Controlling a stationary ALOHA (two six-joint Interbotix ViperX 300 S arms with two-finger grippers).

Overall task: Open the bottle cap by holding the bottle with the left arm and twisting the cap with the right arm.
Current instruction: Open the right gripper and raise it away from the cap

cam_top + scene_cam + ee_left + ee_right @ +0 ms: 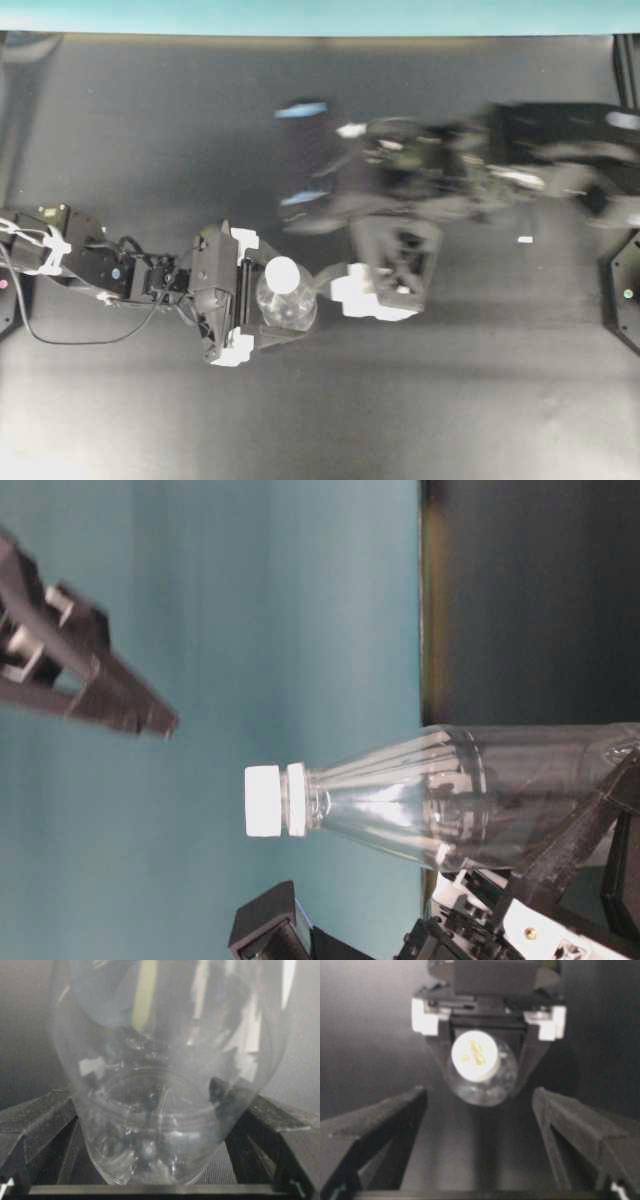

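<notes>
A dark matte table (150, 130) meets a teal wall (320, 15) along its far edge.

Bottle (287, 300) between left fingers (243, 240) (right arm (400, 262) beside).

1 bottle (287, 303), 1 bottle cap (283, 274), 2 arms: left arm (110, 272), right arm (470, 170); 1 white scrap (525, 239) on 1 table (150, 130).

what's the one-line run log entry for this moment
bottle: upright between left gripper fingers | cap: on | right gripper: open, off cap | table: dark
</notes>
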